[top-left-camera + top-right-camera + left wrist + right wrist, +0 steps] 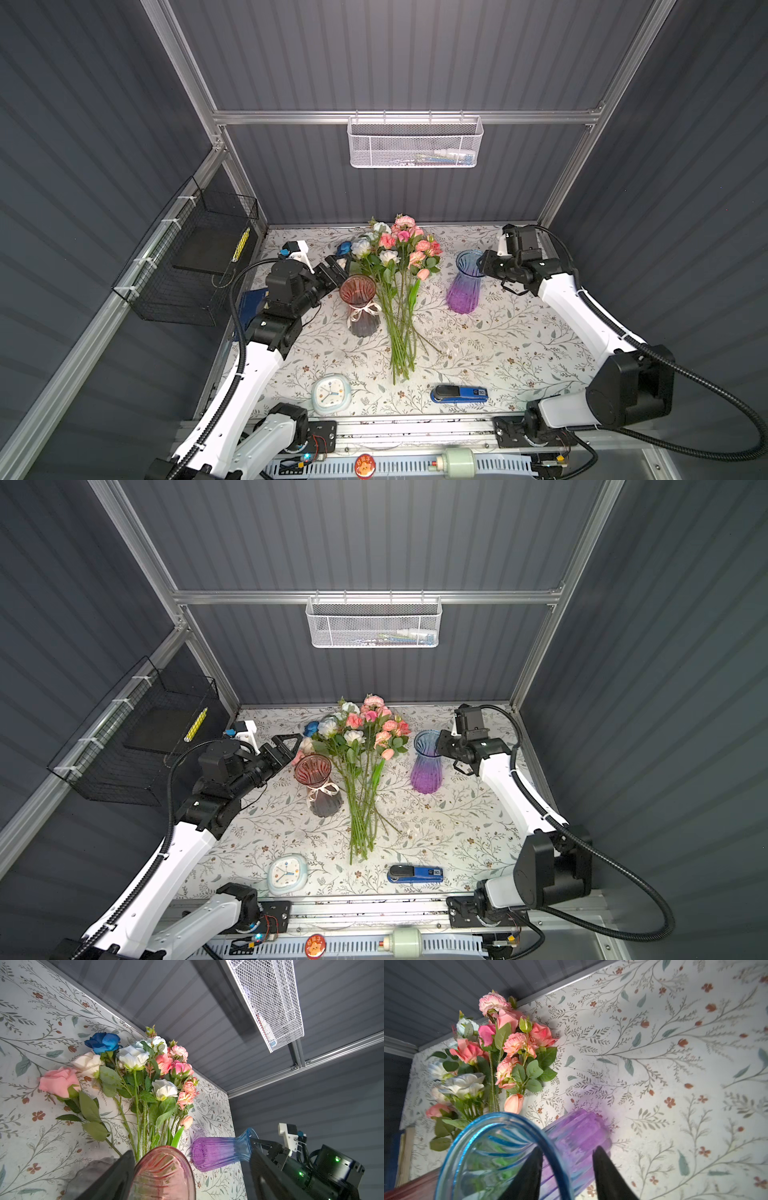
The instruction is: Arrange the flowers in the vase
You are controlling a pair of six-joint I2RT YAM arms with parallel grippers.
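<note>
One labelled stapler (458,394) near flowers (398,286)

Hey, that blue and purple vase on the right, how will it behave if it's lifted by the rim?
The blue-purple vase looks like ribbed glass, so probably rigid but slick and breakable. Tall with a narrow neck, it could tip if pushed sideways. The right gripper straddles one rim wall; lifted there, it may swing.
</note>
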